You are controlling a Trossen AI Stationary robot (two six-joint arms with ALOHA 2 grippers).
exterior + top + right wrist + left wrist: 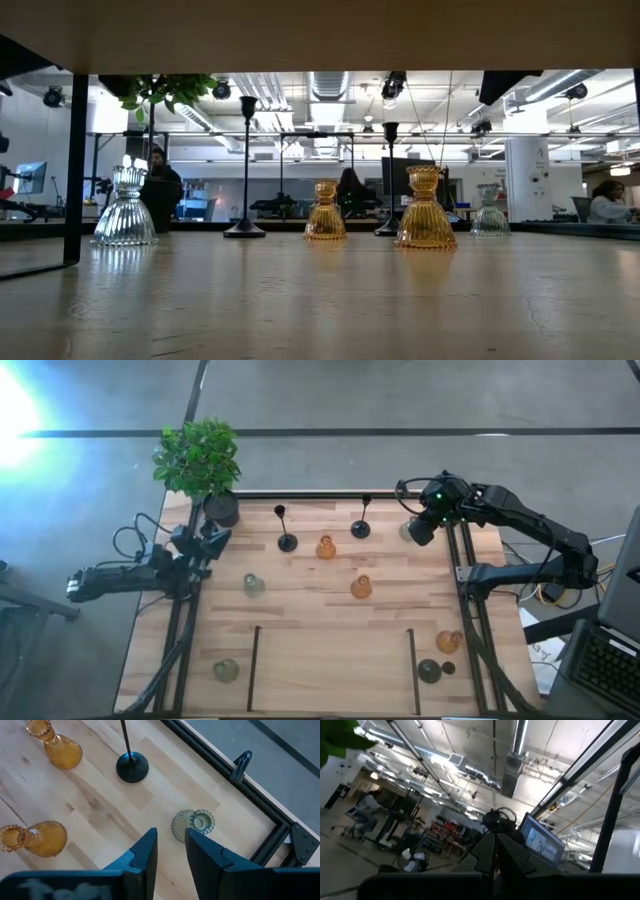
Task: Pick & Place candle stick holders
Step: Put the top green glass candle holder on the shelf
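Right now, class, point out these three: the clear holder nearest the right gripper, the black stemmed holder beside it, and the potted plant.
clear holder [194, 824], right wrist view, its scalloped rim.
black stemmed holder [132, 767], right wrist view, its round base.
potted plant [197, 457], high view, its leaves.

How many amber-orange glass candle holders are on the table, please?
3: one amber holder near the far edge between the black stemmed ones, one mid-table, one near the right front corner. None seems hidden.

Your right gripper [171, 851] hangs above the clear glass holder [194, 824], fingers narrowly parted, near the black stemmed holder [132, 766].
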